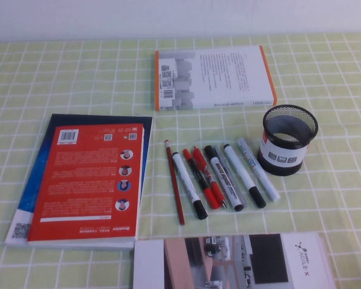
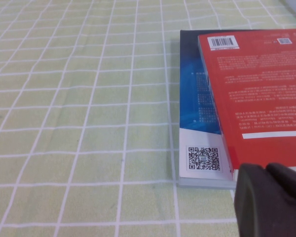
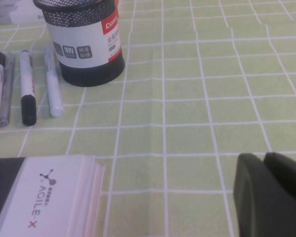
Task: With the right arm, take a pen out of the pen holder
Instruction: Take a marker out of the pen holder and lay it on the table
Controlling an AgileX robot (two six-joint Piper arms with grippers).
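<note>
The black mesh pen holder (image 1: 289, 139) with a white label stands upright at the right of the table, and no pen sticks out of it. Several pens and markers (image 1: 219, 176) and a red pencil (image 1: 174, 183) lie side by side on the cloth just left of it. Neither arm shows in the high view. In the right wrist view my right gripper (image 3: 264, 162) is shut and empty, low over bare cloth, well short of the holder (image 3: 84, 42) and the white pen (image 3: 53, 84). My left gripper (image 2: 266, 170) is shut, hanging by the corner of the stacked books.
A white book with an orange spine (image 1: 213, 77) lies behind the holder. A red book on a blue one (image 1: 90, 180) lies at the left. An AgileX brochure (image 1: 240, 262) sits at the front edge. Green checked cloth (image 1: 337, 198) covers the table.
</note>
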